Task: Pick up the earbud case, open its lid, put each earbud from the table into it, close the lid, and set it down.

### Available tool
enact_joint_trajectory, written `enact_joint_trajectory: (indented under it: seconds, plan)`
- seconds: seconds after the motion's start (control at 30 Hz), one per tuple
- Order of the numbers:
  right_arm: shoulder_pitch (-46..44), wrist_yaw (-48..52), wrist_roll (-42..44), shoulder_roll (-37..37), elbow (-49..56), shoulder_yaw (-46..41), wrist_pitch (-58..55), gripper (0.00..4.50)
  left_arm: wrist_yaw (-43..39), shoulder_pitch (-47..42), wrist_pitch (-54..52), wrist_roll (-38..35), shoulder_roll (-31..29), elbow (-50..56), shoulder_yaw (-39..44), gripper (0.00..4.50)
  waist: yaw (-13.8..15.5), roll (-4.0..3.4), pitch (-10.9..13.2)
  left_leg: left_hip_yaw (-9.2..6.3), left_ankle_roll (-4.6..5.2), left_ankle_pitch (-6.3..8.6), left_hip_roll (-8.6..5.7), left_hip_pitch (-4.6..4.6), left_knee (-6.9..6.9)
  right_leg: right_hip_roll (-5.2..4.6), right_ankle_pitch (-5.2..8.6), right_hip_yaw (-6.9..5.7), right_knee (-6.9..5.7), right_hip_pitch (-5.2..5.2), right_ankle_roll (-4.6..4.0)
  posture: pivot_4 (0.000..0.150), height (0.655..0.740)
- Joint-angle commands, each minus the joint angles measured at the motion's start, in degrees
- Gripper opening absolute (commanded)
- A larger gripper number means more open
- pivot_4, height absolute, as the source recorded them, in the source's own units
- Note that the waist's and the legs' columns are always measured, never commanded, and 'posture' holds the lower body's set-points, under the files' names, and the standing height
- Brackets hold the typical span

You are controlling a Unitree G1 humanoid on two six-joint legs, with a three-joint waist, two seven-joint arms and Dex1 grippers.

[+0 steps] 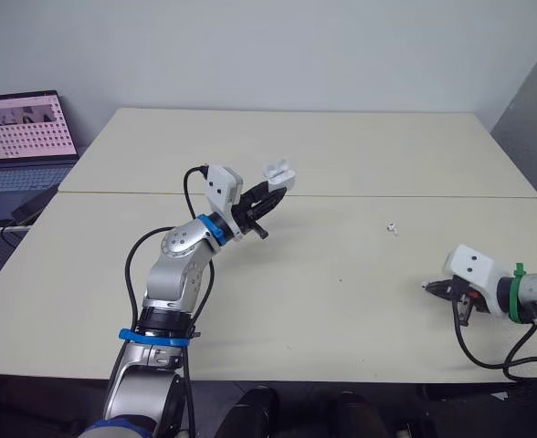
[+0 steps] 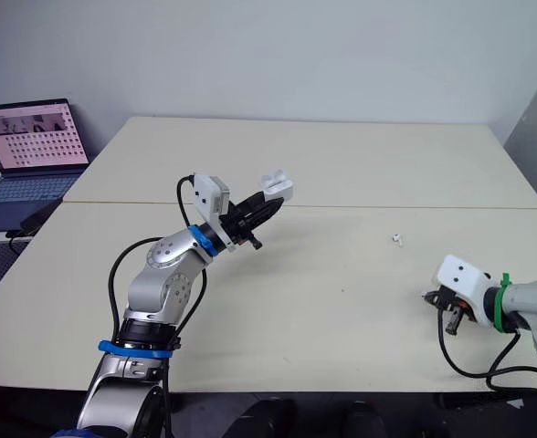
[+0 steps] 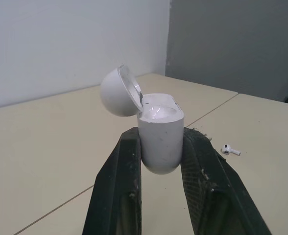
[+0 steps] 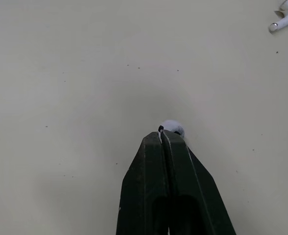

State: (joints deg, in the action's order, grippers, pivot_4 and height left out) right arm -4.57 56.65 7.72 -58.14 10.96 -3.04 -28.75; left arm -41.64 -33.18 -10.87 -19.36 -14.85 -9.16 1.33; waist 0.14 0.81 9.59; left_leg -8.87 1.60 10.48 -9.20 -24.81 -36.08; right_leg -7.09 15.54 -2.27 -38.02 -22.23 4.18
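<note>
The left gripper (image 1: 267, 199) has its two black fingers clamped on the sides of the white, glossy, rounded plastic earbud case (image 3: 159, 132), holding it upright in the air over the seam that crosses the cream worktop (image 1: 342, 310), left of centre. Its domed lid (image 3: 115, 93) is swung back on the hinge, and the sockets inside look empty. So pick-up and opening are done.

Near the front right corner of the worktop, the right gripper (image 4: 162, 133) has its fingers pressed together with a small white earbud (image 4: 172, 127) at the very tips; whether it is held, or lifted clear of the surface, I cannot tell. A second small white earbud (image 1: 392, 227) lies loose right of centre, just in front of the seam, well apart from both grippers.

Left to do, by my reading: grasp the one at the right gripper's tips if that is not yet done, carry it to the case and seat it, fetch and seat the other, shut the lid, set the case down
</note>
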Motion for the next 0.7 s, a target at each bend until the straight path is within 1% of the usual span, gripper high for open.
enact_joint_trajectory:
  seconds: [0.03, 0.7]
  plan:
    - [-1.63, -0.65, -0.43, -0.18, 0.19, -0.31, 0.36, 0.02, 0.25, -0.81, 0.85, -0.23, -0.04, 2.13, 0.08, 0.73, -0.03, 0.00, 0.00, 0.00, 0.00, 0.00, 0.00, 0.00, 0.00, 0.00, 0.00, 0.01, 0.00, 0.00, 0.00, 0.150, 0.7400]
    - [-2.97, -1.31, -0.94, -0.37, -1.96, -0.48, 1.21, 0.02, 0.02, -0.78, 0.84, -0.14, -0.02, 2.01, 0.04, 0.73, -0.02, 0.00, 0.00, 0.00, 0.00, 0.00, 0.00, 0.00, 0.00, 0.00, 0.00, 0.00, 0.00, 0.00, 0.00, 0.150, 0.7400]
